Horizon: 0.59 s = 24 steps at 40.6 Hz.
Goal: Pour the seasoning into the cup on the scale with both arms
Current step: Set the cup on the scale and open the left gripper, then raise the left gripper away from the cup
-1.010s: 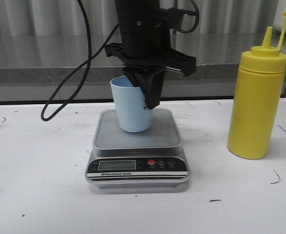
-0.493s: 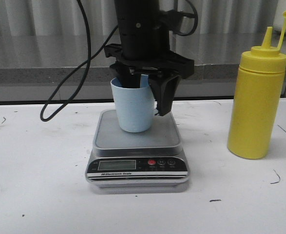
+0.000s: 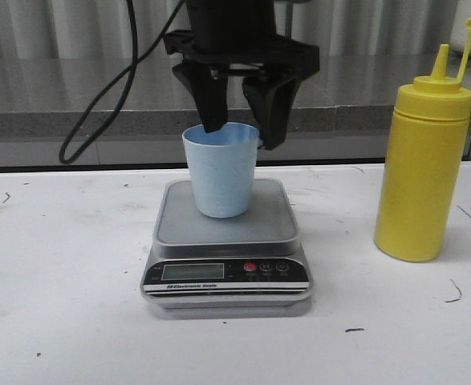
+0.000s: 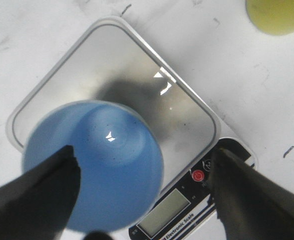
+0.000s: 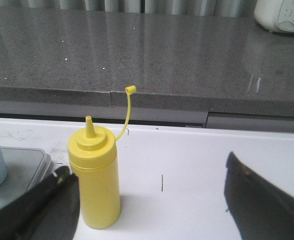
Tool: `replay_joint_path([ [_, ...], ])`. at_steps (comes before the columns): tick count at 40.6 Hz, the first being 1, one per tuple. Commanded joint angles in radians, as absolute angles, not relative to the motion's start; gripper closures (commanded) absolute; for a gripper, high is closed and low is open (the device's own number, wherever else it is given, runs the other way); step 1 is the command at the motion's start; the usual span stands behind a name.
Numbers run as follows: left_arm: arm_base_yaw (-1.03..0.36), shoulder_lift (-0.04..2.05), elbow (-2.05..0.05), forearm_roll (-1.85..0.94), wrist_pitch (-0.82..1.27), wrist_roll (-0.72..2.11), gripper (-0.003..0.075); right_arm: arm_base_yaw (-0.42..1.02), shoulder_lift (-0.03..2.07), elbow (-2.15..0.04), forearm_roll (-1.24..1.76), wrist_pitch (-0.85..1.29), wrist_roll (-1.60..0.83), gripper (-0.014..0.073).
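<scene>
The pale blue cup stands upright on the grey platform of the scale. My left gripper is open just above the cup's rim, one finger over its mouth and one to its right, and holds nothing. In the left wrist view the cup is under the open left gripper, on the scale. The yellow seasoning bottle stands on the table right of the scale, cap off on its tether. My right gripper is open and empty, with the bottle some way off.
A grey stone counter ledge runs behind the white table. A black cable loops down from the left arm. A white appliance sits on the counter at the far right.
My left gripper has opened, let go of the cup and risen above its rim. The cup stays on the scale. The bottle has not moved.
</scene>
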<state>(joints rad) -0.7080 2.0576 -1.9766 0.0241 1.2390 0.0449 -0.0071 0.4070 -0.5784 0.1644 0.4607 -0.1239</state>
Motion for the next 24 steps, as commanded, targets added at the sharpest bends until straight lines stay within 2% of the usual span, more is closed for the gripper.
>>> replay_joint_path([
  [1, -0.714, 1.957, -2.007, 0.029, 1.266, 0.043, 0.0208, -0.008, 0.421, -0.612, 0.170, 0.379, -0.134, -0.0013],
  [7, -0.714, 1.908, -2.005, 0.035, 1.266, 0.043, 0.0211, -0.008, 0.421, -0.612, 0.170, 0.379, -0.134, -0.0013],
  [11, -0.714, 1.864, -2.001, 0.035, 1.266, 0.043, 0.0279, -0.008, 0.421, -0.612, 0.170, 0.379, -0.134, -0.0013],
  [24, -0.709, 1.767, -1.995, 0.044, 1.266, 0.043, 0.0736, -0.008, 0.421, -0.612, 0.170, 0.379, -0.134, -0.0013],
])
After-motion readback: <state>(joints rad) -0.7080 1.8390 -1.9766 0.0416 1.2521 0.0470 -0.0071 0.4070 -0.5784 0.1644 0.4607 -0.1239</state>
